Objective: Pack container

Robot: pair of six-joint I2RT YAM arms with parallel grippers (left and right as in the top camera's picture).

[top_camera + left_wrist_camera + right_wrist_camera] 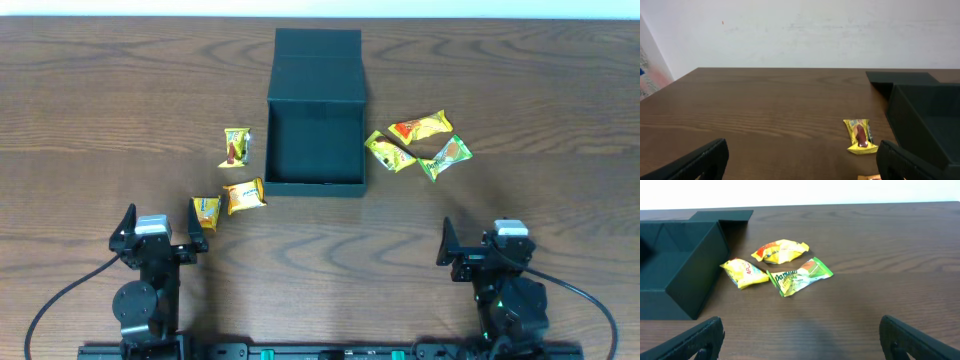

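Flanking the container [315, 188]: left packets [244, 195] | right packets [419, 128] | both jaws wide apart, empty.

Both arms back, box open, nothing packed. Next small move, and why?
Probably extend the left gripper toward the small yellow snack packet nearest it: its jaws stand open and empty, and the dark teal square rigid box lies open with nothing inside.

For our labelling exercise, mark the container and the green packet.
container [317, 60], overhead view, on its open lid.
green packet [799, 276], right wrist view, on the wrapper's middle.
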